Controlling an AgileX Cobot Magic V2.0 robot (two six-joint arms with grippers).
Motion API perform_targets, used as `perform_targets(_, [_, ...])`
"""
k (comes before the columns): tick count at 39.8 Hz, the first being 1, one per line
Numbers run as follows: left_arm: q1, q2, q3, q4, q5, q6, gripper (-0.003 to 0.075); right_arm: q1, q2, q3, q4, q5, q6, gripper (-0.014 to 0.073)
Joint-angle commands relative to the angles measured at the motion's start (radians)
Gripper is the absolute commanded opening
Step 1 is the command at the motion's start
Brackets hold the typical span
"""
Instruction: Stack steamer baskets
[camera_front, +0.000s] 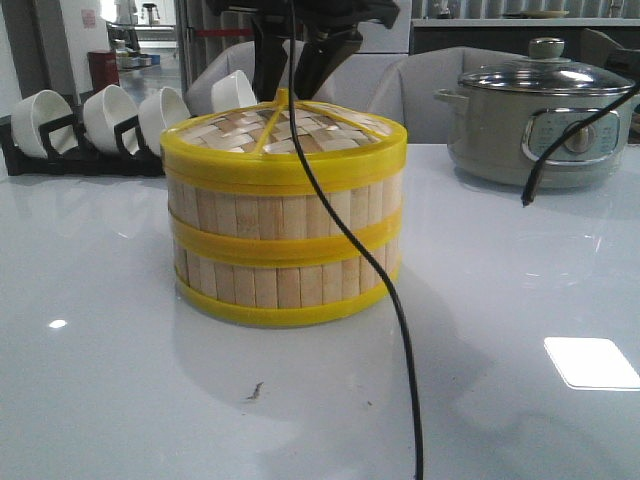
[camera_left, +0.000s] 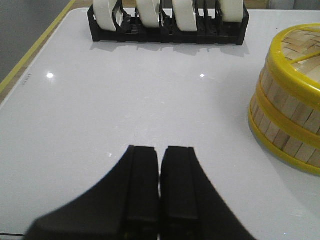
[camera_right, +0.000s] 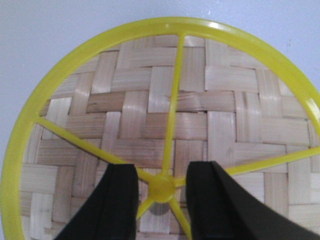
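Observation:
Two steamer baskets stand stacked at the table's middle, the upper basket (camera_front: 285, 212) on the lower basket (camera_front: 285, 283). The top (camera_front: 290, 135) is woven bamboo under yellow spokes that meet at a round hub (camera_right: 162, 190). My right gripper (camera_front: 297, 85) hangs just above the stack; in the right wrist view it (camera_right: 162, 170) is open, with a finger on each side of the hub and a gap to it on both sides. My left gripper (camera_left: 160, 149) is shut and empty over bare table, to the left of the stack (camera_left: 290, 115).
A black rack of white bowls (camera_front: 80, 135) stands at the back left and also shows in the left wrist view (camera_left: 165, 30). A grey-green electric pot (camera_front: 540, 125) with a glass lid is at the back right. A black cable (camera_front: 400, 320) hangs in front of the stack.

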Motion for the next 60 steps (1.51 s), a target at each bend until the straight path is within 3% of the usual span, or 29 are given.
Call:
perform_targets(1, [0.001, 0.003, -0.028, 0.005, -0.078, -0.008, 0.0085, -0.003, -0.075, -0.037, 0.004, -0.059, -0.011, 0.0362])
perform_targets(12, [0.001, 0.003, -0.028, 0.005, -0.078, -0.008, 0.0085, -0.015, -0.184, -0.032, -0.058, -0.115, -0.011, 0.0360])
perform_targets(18, [0.001, 0.003, -0.028, 0.005, -0.078, -0.008, 0.0085, -0.065, -0.319, 0.056, -0.091, -0.157, -0.011, 0.0360])
perform_targets(24, [0.001, 0.003, -0.028, 0.005, -0.078, -0.008, 0.0085, -0.154, -0.516, 0.263, -0.091, -0.283, -0.011, 0.0360])
perform_targets(34, [0.001, 0.003, -0.028, 0.005, -0.078, -0.008, 0.0085, -0.351, -0.923, 0.750, -0.091, -0.597, -0.011, 0.0360])
perform_targets(43, [0.001, 0.003, -0.028, 0.005, -0.078, -0.008, 0.0085, -0.528, -1.279, 1.133, -0.091, -0.794, -0.011, 0.0360])
perform_targets(51, [0.001, 0.003, -0.028, 0.005, -0.078, -0.008, 0.0085, -0.622, -1.552, 1.389, -0.091, -0.839, -0.011, 0.0360])
perform_targets(60, [0.001, 0.003, -0.028, 0.005, -0.078, -0.008, 0.0085, -0.637, -1.767, 1.607, -0.091, -0.827, -0.011, 0.0360])
